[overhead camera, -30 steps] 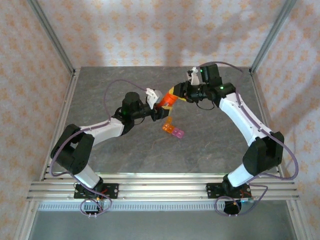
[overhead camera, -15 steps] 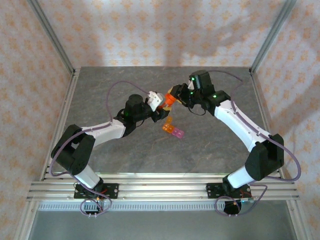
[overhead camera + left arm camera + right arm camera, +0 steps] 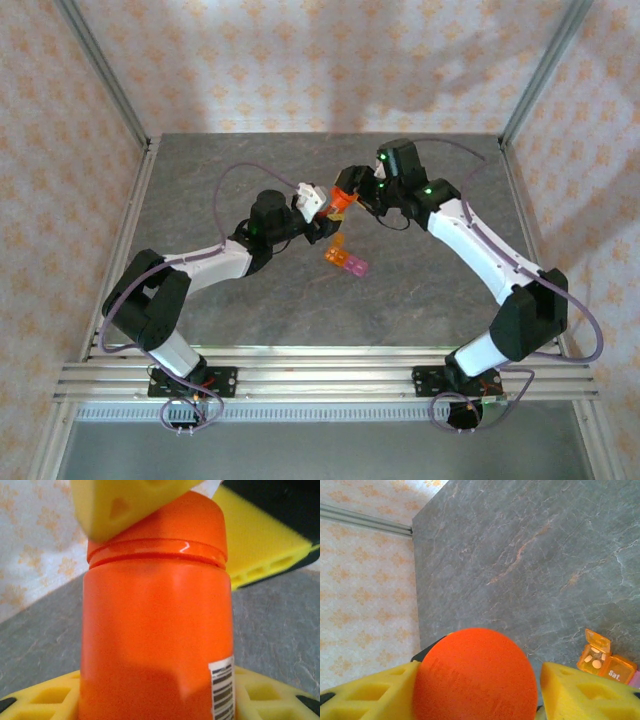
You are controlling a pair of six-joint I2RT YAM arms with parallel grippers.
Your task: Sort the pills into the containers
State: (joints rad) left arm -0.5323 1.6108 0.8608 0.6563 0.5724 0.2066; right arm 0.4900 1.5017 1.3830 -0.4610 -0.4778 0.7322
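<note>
I have the left end effector (image 3: 322, 208) gripping the bottle (image 3: 155, 630); right end effector (image 3: 352, 188) spread around its cap (image 3: 475, 675) (a gap on one side); containers (image 3: 607, 661) lie on the desk (image 3: 250, 310).

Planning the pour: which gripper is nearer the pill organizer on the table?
Left. The left gripper, holding the bottle, sits just beyond the orange end of the pill organizer; the right gripper is farther back, at the cap.
</note>
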